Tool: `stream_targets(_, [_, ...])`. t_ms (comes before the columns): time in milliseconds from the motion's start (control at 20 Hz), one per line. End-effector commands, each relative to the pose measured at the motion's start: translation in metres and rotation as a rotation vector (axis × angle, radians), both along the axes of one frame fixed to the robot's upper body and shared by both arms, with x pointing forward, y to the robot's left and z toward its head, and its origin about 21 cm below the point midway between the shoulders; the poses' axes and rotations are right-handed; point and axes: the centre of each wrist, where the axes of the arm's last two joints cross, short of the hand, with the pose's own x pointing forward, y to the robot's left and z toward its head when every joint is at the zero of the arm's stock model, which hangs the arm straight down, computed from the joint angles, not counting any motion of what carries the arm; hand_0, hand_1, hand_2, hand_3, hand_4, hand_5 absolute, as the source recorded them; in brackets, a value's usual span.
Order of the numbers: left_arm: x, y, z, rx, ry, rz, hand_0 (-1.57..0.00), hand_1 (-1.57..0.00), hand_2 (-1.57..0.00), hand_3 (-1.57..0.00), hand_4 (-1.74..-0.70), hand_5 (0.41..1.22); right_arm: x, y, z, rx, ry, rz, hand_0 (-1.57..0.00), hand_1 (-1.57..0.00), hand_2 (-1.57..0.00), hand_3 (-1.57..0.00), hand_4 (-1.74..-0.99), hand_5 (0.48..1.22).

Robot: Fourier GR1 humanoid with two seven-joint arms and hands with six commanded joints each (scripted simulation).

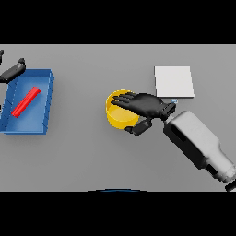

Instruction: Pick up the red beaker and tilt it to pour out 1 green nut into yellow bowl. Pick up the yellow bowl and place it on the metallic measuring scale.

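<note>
- The round yellow plastic bowl (120,115) sits mid-table; our right hand (146,106) lies over it, fingers across the top, thumb curled beneath its near side, not yet grasping.
- We judge the bowl pickup underway; next, lift it toward the flat metallic square scale (174,82) just beyond.
- Far left, our left hand (12,71) hovers by the blue rectangular tray (46,99) holding a red beaker (26,102); its fingers, we cannot tell.

Lighting: even, moderately bright, diffuse, with no single source evident. Tabletop (92,152): uniform grey, slightly darker toward the lower frame; no glare. Shadows: faint and soft, a weak one under the right hand (144,105) at frame centre; the blue tray (48,99) at left shows darker inner walls. Focus: same throughout, edges mildly soft. Distortion: none apparent at the frame borders.
</note>
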Motion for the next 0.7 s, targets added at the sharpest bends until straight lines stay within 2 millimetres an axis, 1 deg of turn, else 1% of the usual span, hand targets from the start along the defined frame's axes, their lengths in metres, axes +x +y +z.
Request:
stream_targets(0, [-0.001, -0.001, -0.001, -0.003, 0.0, -0.005, 0.0, 0.0, 0.0, 0.0, -0.8, 0.725, 0.001, -0.001, 0.0, -0.009, 0.002, 0.015, 0.0, 0.0, 0.0, 0.0, -1.249, 0.669])
stream_targets(50, [0.0, 0.0, 0.0, -0.003, 0.0, -0.01, 0.0, 0.0, 0.0, 0.0, -0.8, 0.725, -0.001, 0.002, -0.004, -0.022, 0.011, 0.024, 0.0, 0.0, 0.0, 0.0, -1.256, 0.673])
stream_targets(100, [0.0, -0.001, 0.001, -0.004, 0.003, -0.001, 0.0, 0.0, 0.0, 0.0, -0.8, 0.724, 0.0, -0.002, -0.006, -0.032, 0.021, 0.025, 0.0, 0.0, 0.0, 0.0, -1.26, 0.676])
stream_targets(300, [-0.002, -0.002, -0.001, -0.003, 0.007, -0.006, 0.0, 0.0, 0.0, 0.0, -0.8, 0.723, 0.003, 0.005, -0.013, -0.075, 0.049, 0.04, 0.0, 0.0, 0.0, 0.0, -1.277, 0.696])
stream_targets(450, [-0.004, -0.001, -0.001, 0.007, 0.007, 0.001, 0.0, 0.0, 0.0, 0.0, -0.79, 0.728, 0.004, 0.005, -0.015, -0.076, 0.063, 0.046, 0.0, 0.0, 0.0, 0.0, -1.285, 0.706])
stream_targets(550, [-0.004, -0.001, 0.003, 0.008, 0.004, -0.006, 0.0, 0.0, 0.0, 0.0, -0.79, 0.728, 0.005, 0.004, -0.018, -0.072, 0.065, 0.062, 0.0, 0.0, -0.01, -0.03, -1.286, 0.712])
stream_targets(600, [-0.003, -0.005, 0.001, 0.007, 0.003, -0.007, 0.0, 0.0, 0.0, 0.0, -0.79, 0.729, 0.004, 0.007, -0.022, -0.064, 0.066, 0.065, 0.0, 0.0, -0.02, -0.04, -1.289, 0.721])
stream_targets(650, [-0.004, -0.002, 0.001, 0.006, 0.005, -0.005, 0.0, 0.0, 0.0, 0.0, -0.79, 0.73, 0.003, 0.006, -0.026, -0.055, 0.069, 0.064, 0.0, 0.0, -0.03, -0.06, -1.293, 0.738])
